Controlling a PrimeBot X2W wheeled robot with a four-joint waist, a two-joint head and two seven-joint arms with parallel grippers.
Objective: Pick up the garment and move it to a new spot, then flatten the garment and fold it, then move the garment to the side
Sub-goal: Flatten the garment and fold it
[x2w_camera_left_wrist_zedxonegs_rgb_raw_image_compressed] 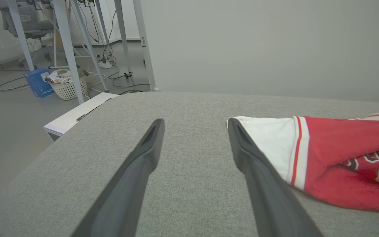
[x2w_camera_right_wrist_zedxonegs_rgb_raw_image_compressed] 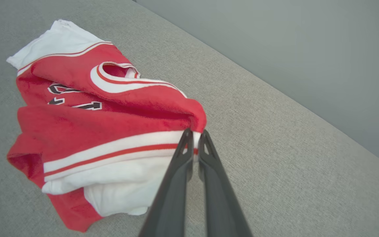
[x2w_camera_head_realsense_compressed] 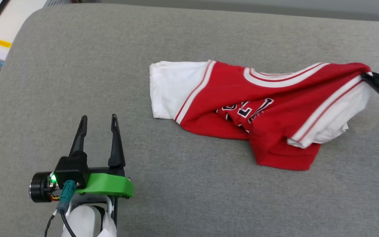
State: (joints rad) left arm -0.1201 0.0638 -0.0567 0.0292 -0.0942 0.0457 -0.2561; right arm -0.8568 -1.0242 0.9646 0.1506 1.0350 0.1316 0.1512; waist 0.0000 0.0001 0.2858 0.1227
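Observation:
The garment (x2w_camera_head_realsense_compressed: 258, 108) is a red jersey T-shirt with white sleeves and striped trim, lying crumpled on the grey cushioned surface (x2w_camera_head_realsense_compressed: 189, 197). Its right shoulder is lifted a little. My right gripper (x2w_camera_right_wrist_zedxonegs_rgb_raw_image_compressed: 195, 135) is shut on the garment (x2w_camera_right_wrist_zedxonegs_rgb_raw_image_compressed: 104, 118) at that shoulder seam, where red cloth meets the striped trim; in the head view its dark fingertips (x2w_camera_head_realsense_compressed: 368, 78) enter from the right edge. My left gripper (x2w_camera_head_realsense_compressed: 99, 121) stands open at the lower left, well left of the white sleeve. In the left wrist view the left gripper (x2w_camera_left_wrist_zedxonegs_rgb_raw_image_compressed: 196, 126) has nothing between its fingers, and the garment (x2w_camera_left_wrist_zedxonegs_rgb_raw_image_compressed: 341, 158) lies just right of it.
The grey surface ends at a rounded corner at the far left (x2w_camera_head_realsense_compressed: 28, 23). Beyond it stand a white unit (x2w_camera_left_wrist_zedxonegs_rgb_raw_image_compressed: 77, 115), metal table legs (x2w_camera_left_wrist_zedxonegs_rgb_raw_image_compressed: 67, 42), a laundry basket (x2w_camera_left_wrist_zedxonegs_rgb_raw_image_compressed: 67, 87) and cables on the floor. A plain grey wall (x2w_camera_right_wrist_zedxonegs_rgb_raw_image_compressed: 291, 39) runs behind.

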